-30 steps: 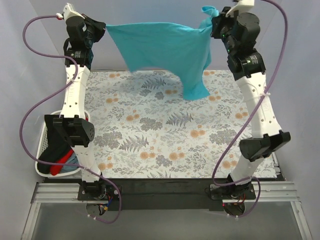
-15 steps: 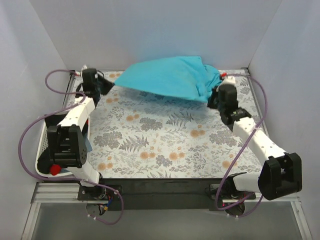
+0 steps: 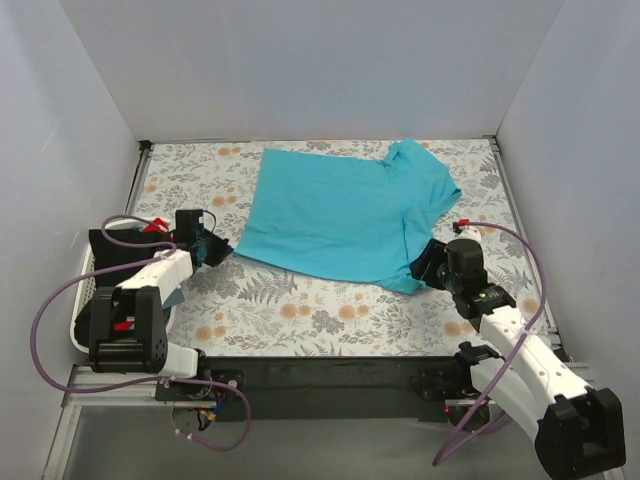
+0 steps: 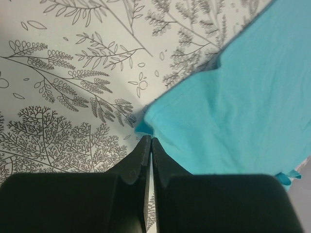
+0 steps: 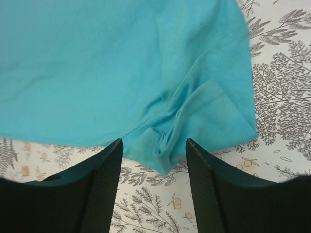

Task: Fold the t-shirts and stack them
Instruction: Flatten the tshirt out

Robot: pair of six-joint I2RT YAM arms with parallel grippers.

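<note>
The shirt (image 3: 340,215), turquoise, is now spread almost flat on the table (image 3: 300,315), covering the centre and reaching toward 1 o'clock. A second ago it was held high and stretched between the two arms, and half a second ago it was being swung down. The lay-out is therefore judged done, and folding can begin once the corners are smoothed.

The left gripper (image 3: 212,250), lowered to 9 o'clock, is seen with its fingers pressed together at the shirt's near left corner. The corner seems to be pinched between them, though the wrist view does not make that certain. The right gripper (image 3: 430,268), at 4 o'clock, is spread wide, its jaws set either side of a bunched corner. That bunch and a turned-over sleeve at 1 o'clock are left to be flattened.

The table is printed with flowers and ferns and is enclosed by plain pale walls (image 3: 300,70). A white basket (image 3: 85,300) is set at 8 o'clock.
</note>
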